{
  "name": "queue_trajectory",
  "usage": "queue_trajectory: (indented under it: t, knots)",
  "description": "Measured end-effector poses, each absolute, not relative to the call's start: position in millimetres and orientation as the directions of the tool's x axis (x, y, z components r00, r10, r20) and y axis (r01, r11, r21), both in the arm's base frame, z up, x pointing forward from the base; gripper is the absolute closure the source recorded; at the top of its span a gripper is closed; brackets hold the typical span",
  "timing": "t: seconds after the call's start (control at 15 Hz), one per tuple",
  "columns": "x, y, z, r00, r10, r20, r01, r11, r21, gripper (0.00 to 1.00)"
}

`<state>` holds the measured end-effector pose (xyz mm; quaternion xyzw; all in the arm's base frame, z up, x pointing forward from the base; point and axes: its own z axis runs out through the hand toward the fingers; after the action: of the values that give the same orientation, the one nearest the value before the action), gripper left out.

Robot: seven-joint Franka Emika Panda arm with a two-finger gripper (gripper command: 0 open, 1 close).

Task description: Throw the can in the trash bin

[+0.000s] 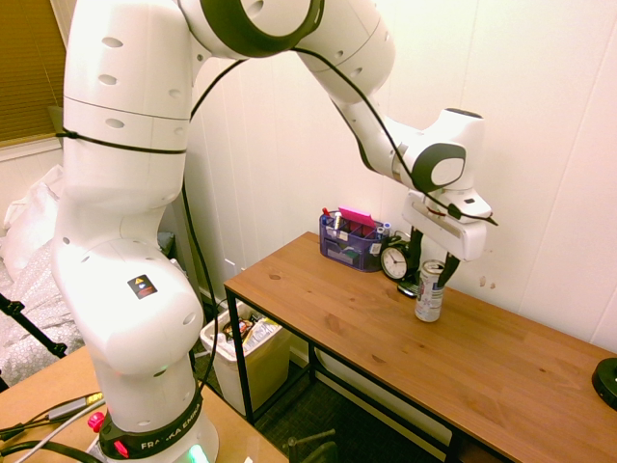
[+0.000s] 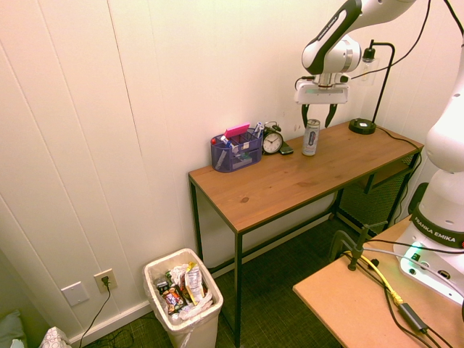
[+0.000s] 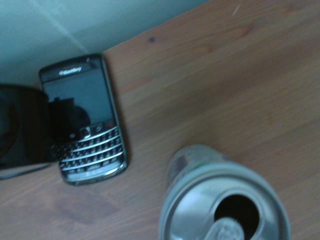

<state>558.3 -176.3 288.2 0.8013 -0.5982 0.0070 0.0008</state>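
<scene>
One can (image 1: 429, 290) stands upright on the wooden tabletop (image 1: 386, 338), its opened top with the pull tab showing in the wrist view (image 3: 225, 200). It sits just below the jaws (image 1: 431, 262), which hang wide apart, point straight down and hold nothing; the dark fingers (image 2: 305, 114) reach down on either side above the can's top rim, and the pictures do not show any touch. Just behind the can, toward the wall, a black keypad phone (image 3: 84, 120) lies flat on the tabletop, close beside the can but apart from it. Next to the phone, further from the jaws, stands a round black alarm clock (image 1: 393, 260), and beyond that a translucent blue desk organiser (image 1: 352, 241) with a pink item sticking out of it. On the opposite side of the jaws, a black lamp base (image 2: 362, 126) rests near the tabletop's end. Well away and far below the jaws, the cream-white trash bin (image 2: 183, 304) stands on the floor by the tabletop's other end, its liner already holding wrappers and other rubbish.
</scene>
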Motion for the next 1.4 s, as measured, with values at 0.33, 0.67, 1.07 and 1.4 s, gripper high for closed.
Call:
queue_trajectory:
  t: [0.33, 0.67, 1.07, 1.4]
  knots:
    - [569, -165, 284, 0.298, -0.954, 0.020, -0.955, -0.298, 0.009, 1.00]
    - [569, -167, 273, 0.294, -0.956, 0.016, -0.956, -0.293, 0.020, 1.00]
    - [574, -164, 276, 0.301, -0.953, 0.027, -0.954, -0.301, 0.004, 1.00]
    - [539, -137, 285, 0.325, -0.944, 0.054, -0.943, -0.328, -0.048, 1.00]
